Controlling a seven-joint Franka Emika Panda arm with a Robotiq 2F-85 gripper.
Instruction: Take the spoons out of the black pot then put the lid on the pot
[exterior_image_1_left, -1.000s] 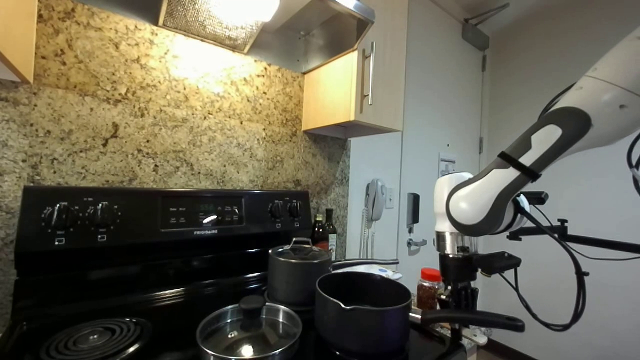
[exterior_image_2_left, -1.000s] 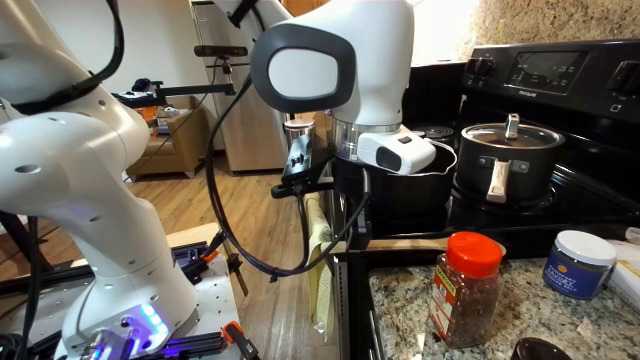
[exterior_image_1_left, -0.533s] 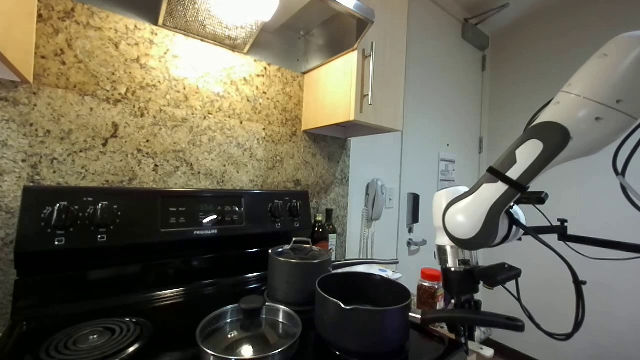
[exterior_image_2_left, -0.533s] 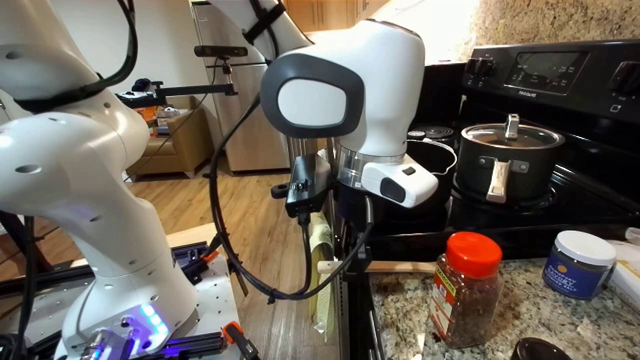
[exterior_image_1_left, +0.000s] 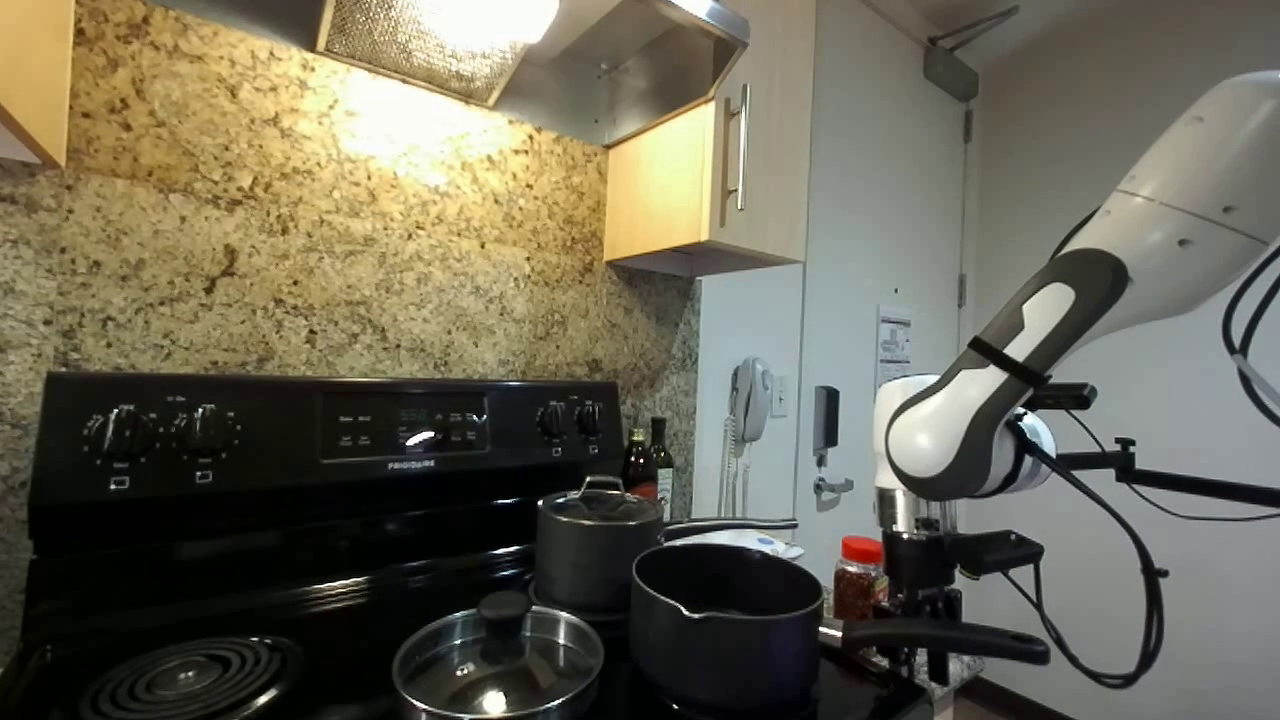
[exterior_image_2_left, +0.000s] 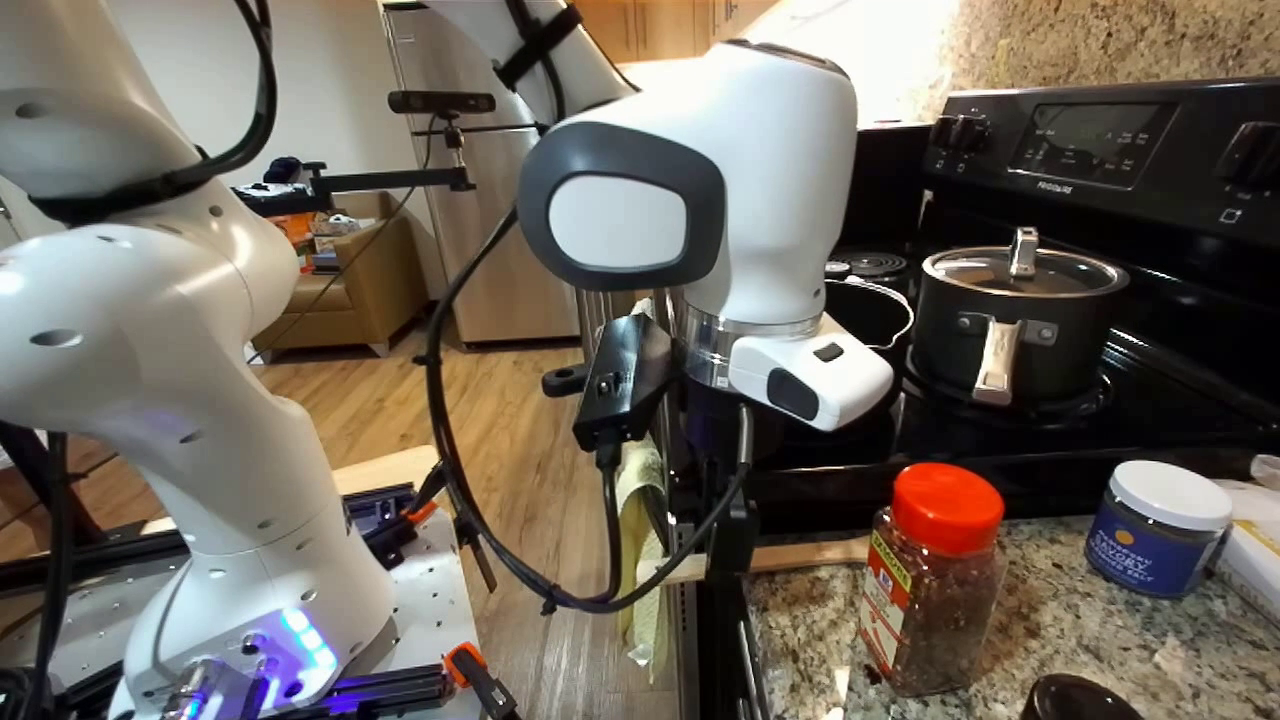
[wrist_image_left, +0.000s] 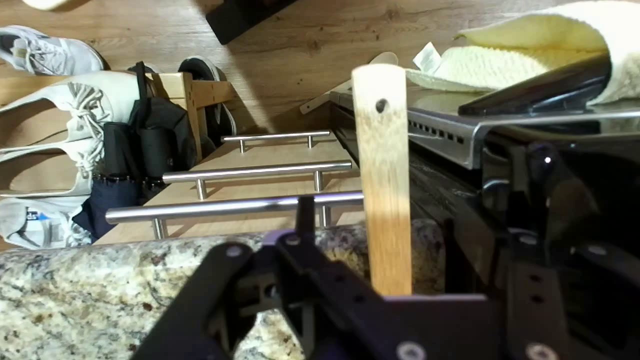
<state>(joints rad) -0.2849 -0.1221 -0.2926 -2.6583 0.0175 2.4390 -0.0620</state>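
The gripper (wrist_image_left: 411, 215) stands with jaws apart, the wooden spoon (wrist_image_left: 386, 190) between them at the counter (wrist_image_left: 95, 292). Presumed step: set-down. Next: clear withdrawal, then pickup of the lid (exterior_image_1_left: 548, 652).

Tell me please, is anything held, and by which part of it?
Nothing is held: the gripper stands open, with the wooden spoon's handle between its jaws; the wrist view shows a gap beside it.

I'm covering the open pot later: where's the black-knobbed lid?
At the bottom of an exterior view, the lid is left of the open pot, in front of the covered pot.
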